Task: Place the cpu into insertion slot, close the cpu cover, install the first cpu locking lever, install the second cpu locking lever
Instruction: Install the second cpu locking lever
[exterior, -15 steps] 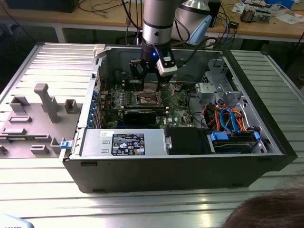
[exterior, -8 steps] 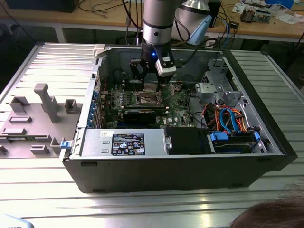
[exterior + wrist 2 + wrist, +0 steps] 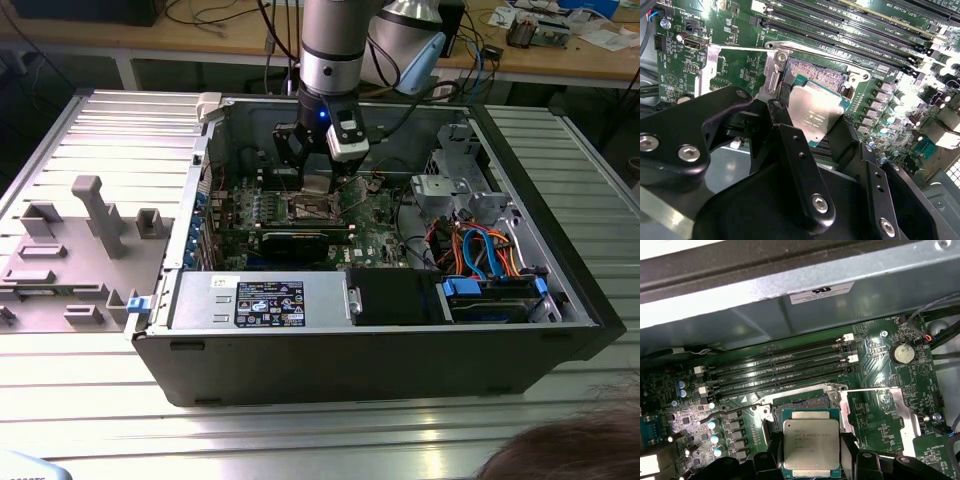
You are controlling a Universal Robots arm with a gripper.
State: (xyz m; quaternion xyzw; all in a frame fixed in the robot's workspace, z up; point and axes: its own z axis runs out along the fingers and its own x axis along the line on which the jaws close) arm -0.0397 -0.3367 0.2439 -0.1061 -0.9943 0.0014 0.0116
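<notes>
- At the exterior view's left, a grey plastic fixture [image 3: 75, 240] is lying on the ribbed metal table [image 3: 300, 440], just beside the open computer case [image 3: 380, 350].
- Inside the case, a silver power supply [image 3: 265, 300] is sitting against the near wall. The green motherboard [image 3: 375, 235] is lying behind it.
- Over the middle of the board, the arm [image 3: 335, 40] is reaching down into the case. The gripper [image 3: 318, 172] is hanging close above the board.
- In both wrist views, the gripper's two black fingers [image 3: 790, 145] are pinching the cpu [image 3: 811, 445] by opposite edges, with its dull metal top facing up.
- The cpu is sitting over one side of the insertion slot [image 3: 805, 401], and part of the slot's dark centre is showing uncovered. I cannot tell whether the chip is touching the slot.
- The cpu cover [image 3: 902, 412] is lying flipped open just beside the slot, and a thin locking lever [image 3: 870, 388] is running along its edge.
- Long memory slots [image 3: 780, 367] are running side by side near the slot.
- At the exterior view's right, orange and blue cables [image 3: 480, 250] are bunching by the drive bays.
- A person's hair [image 3: 570, 450] is showing at the near corner.
</notes>
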